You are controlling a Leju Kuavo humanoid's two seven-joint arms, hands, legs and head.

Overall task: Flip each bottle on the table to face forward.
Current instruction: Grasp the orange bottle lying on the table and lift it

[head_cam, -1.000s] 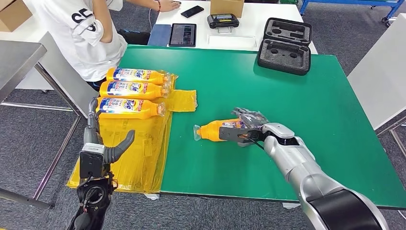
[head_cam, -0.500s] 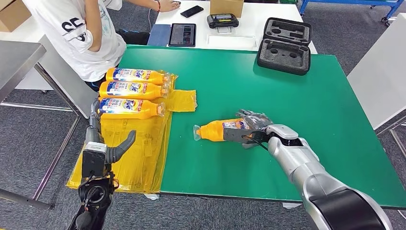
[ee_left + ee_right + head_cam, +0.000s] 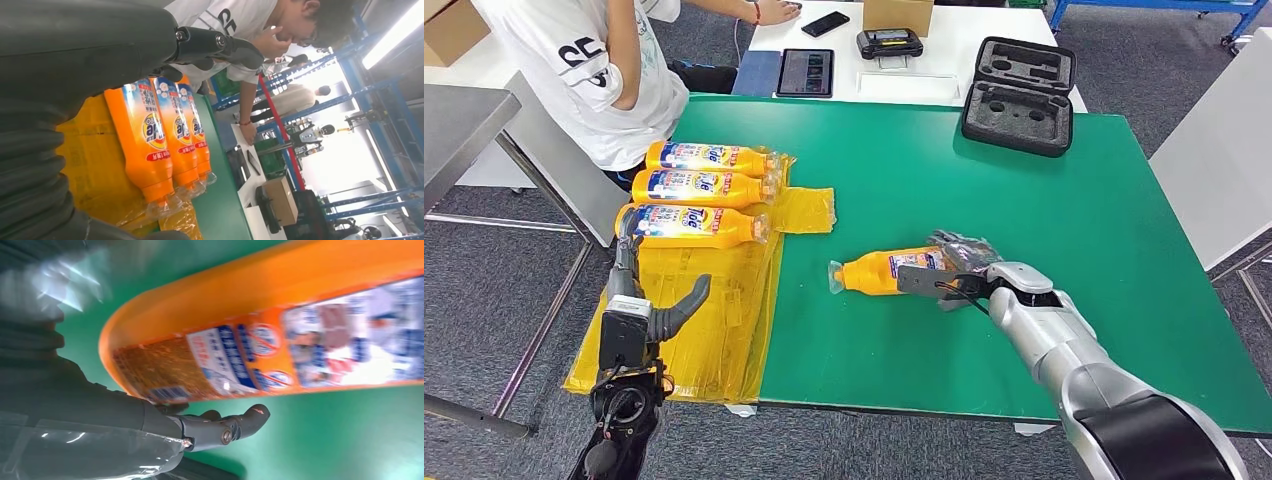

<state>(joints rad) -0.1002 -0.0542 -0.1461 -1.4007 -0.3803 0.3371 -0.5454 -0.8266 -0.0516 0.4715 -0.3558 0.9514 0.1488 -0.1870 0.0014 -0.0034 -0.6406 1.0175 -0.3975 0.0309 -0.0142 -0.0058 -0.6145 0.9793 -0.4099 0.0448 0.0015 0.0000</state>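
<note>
On the green table (image 3: 1064, 200), right hand (image 3: 959, 270) fingers still grip the bottle (image 3: 886, 272), shifted slightly rightward.

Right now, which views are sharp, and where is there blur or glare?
Head view: sharp and evenly lit, the lone bottle on the green table crisp. Right wrist view: bottle label smeared, right hand blurred. Left wrist view: three bottles readable; ceiling lights blown out.
</note>
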